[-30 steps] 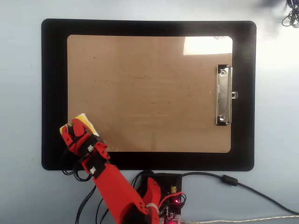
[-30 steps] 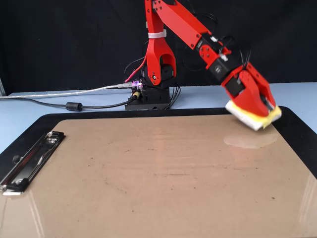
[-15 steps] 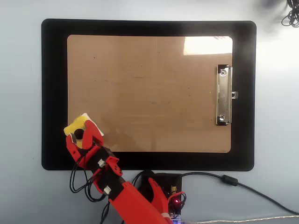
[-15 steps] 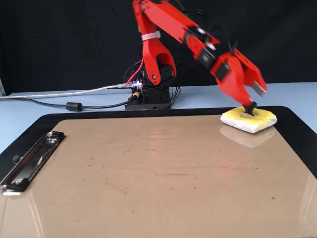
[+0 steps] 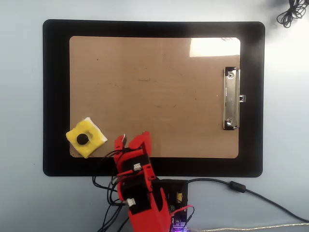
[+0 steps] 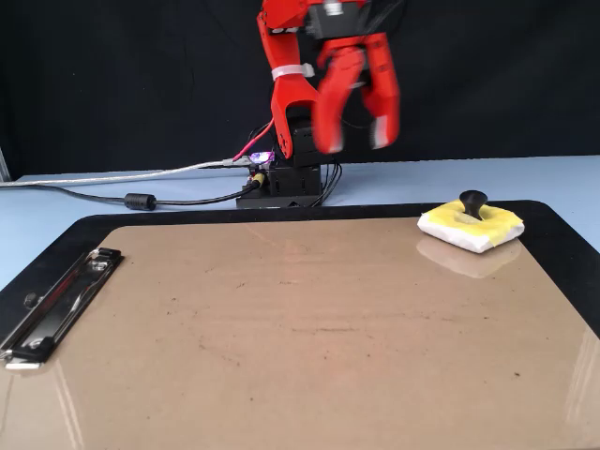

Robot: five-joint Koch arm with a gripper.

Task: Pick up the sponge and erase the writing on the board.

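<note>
The yellow sponge point(image 5: 85, 137) point(image 6: 469, 228) with its black dot lies on the board's corner, in the overhead view at lower left, in the fixed view at far right. The tan board point(image 5: 154, 96) point(image 6: 281, 337) with its silver clip point(image 5: 231, 98) point(image 6: 56, 300) carries no legible writing, only faint specks. My red gripper point(image 5: 131, 141) point(image 6: 354, 141) hangs in the air, open and holding nothing. It is well apart from the sponge, to the right of it in the overhead view and to the left of it in the fixed view.
A black mat point(image 5: 55, 96) point(image 6: 562, 234) frames the board. The arm's base point(image 6: 286, 183) with cables point(image 6: 122, 197) stands just beyond the mat's edge. A loose cable coil point(image 5: 289, 9) lies at the overhead view's top right corner.
The gripper let go of the sponge, which now lies on the board's corner. The gripper then rose and swung away toward the base, open.
</note>
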